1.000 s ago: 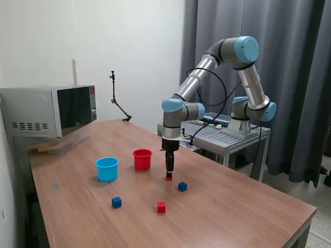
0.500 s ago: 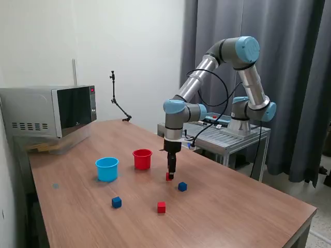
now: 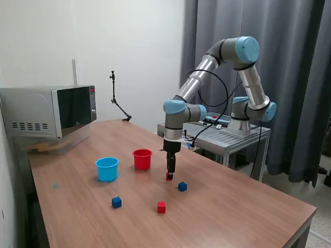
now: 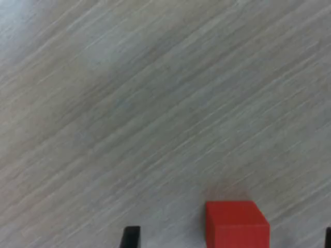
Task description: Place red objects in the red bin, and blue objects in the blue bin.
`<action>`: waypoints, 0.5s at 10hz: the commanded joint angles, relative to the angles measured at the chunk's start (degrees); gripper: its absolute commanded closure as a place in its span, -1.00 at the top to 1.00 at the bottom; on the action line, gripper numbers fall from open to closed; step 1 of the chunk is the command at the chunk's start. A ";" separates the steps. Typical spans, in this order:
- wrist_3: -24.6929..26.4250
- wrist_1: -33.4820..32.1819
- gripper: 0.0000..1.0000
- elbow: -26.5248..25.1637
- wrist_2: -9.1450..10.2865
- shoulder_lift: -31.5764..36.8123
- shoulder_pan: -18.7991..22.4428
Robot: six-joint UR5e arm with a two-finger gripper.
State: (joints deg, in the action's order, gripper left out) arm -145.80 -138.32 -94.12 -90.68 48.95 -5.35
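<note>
Four cubes on the wood-grain table (image 3: 248, 206), no long axis on any of them. One red cube (image 3: 168, 176) sits at the tip of my gripper (image 3: 169, 177), which points straight down; wrist view shows that red cube (image 4: 236, 225) matte, sharp-edged, set skew to the grain, between my dark fingers (image 4: 131, 237) with a gap on both sides, so jaws look wide, not clamping. It's not lifted off the table. Second red cube (image 3: 161, 207) lies nearer the front edge. Dark blue cubes (image 3: 182, 186) and (image 3: 116, 202) well apart. Red cup (image 3: 142, 159) and light blue cup (image 3: 107, 169) upright, smooth plastic, tapered, side by side.
</note>
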 commanded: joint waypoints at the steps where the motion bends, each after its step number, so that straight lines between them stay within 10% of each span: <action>1: -0.27 -0.28 1.00 0.07 -0.19 -0.25 -0.01; 5: -2.73 -0.90 1.00 -0.01 -0.54 -0.26 -0.01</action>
State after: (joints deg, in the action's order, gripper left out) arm -147.39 -139.07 -94.12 -91.13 48.70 -5.35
